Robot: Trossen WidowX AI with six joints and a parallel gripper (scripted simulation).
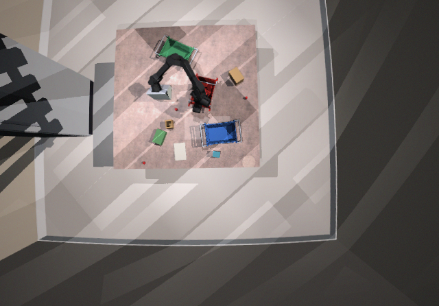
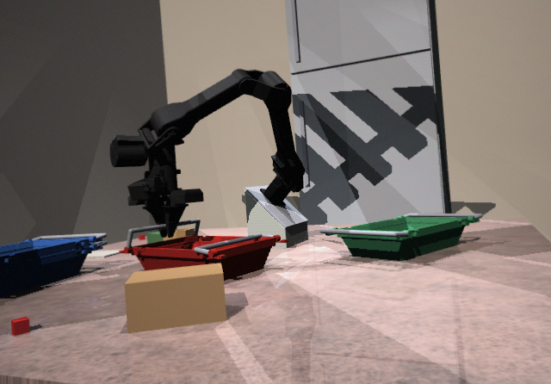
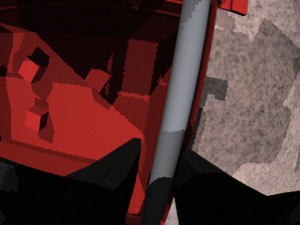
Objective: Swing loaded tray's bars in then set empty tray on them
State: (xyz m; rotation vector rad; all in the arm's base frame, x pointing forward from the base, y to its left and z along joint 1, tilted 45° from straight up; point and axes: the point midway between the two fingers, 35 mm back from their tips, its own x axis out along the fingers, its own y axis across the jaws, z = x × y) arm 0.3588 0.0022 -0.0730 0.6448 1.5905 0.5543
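Note:
The red tray [image 1: 210,89] [image 2: 177,257] [image 3: 70,105] holds several small red blocks [image 3: 29,70]. Its far wire bar [image 2: 229,243] [image 1: 206,81] lies in across the top. Its other bar [image 2: 142,228] [image 3: 180,94] stands raised above the tray's end near the blue tray. My gripper [image 2: 169,232] [image 3: 157,149] points down there, its fingers slightly apart, one on each side of that bar; contact cannot be told. A blue tray [image 1: 221,132] [image 2: 44,262] and a green tray [image 1: 177,49] [image 2: 382,244] look empty, with bars out over their ends.
A tan block [image 1: 235,76] [image 2: 176,300] stands beyond the red tray. A small yellow box [image 1: 169,123], a green block [image 1: 158,136], a white slab [image 1: 180,151] and a teal block [image 1: 216,154] lie around. A loose red block [image 1: 245,97] [image 2: 20,325] lies near the tan one.

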